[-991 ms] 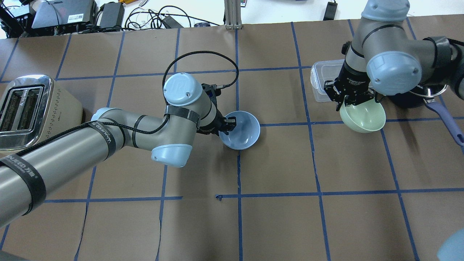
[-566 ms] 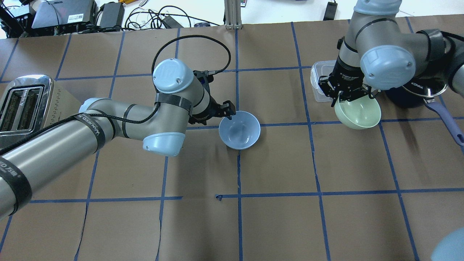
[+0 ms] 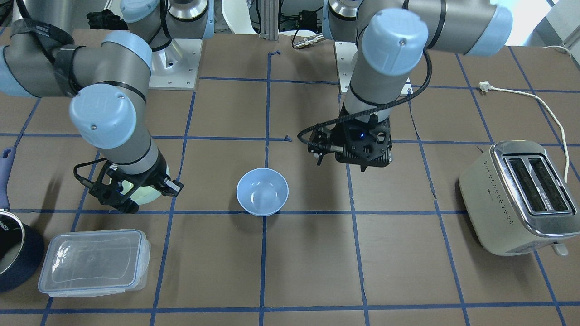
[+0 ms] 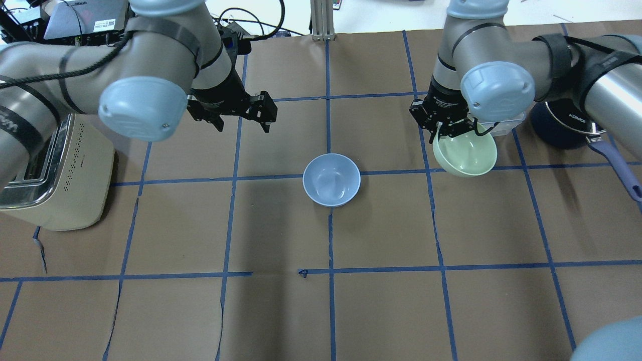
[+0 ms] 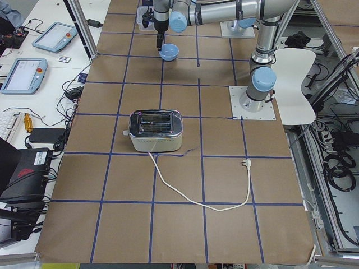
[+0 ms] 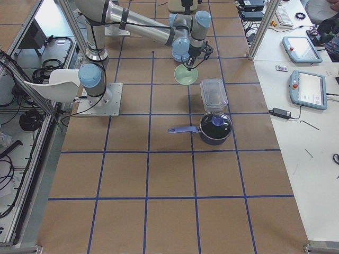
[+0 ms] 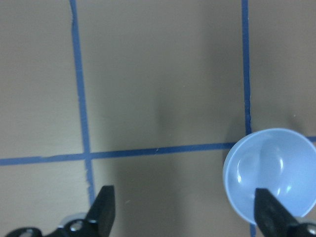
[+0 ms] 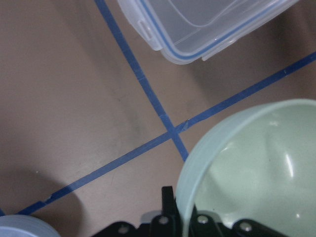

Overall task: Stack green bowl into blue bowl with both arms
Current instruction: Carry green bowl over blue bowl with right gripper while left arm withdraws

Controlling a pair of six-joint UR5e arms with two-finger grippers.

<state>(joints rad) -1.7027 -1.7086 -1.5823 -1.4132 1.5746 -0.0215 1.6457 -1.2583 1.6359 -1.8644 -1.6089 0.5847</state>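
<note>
Brown tabletop [image 4: 381, 225] crossed by a grid of dark blue tape lines. Light periwinkle blue bowl [image 4: 331, 179]; pale mint green bowl [image 4: 466, 155]. Silver-grey left arm [image 4: 150, 55] and right arm [image 4: 619, 90] with light blue joint caps; black left gripper [image 4: 242, 123] and right gripper [image 4: 439, 133]. Cream-and-chrome toaster [image 4: 75, 175], clear container [image 3: 93, 260] with blue seal, dark navy pot [image 3: 22, 267].

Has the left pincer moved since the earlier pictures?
Yes. In the overhead view the left pincer has drawn away from the blue bowl, up and to the left.
</note>
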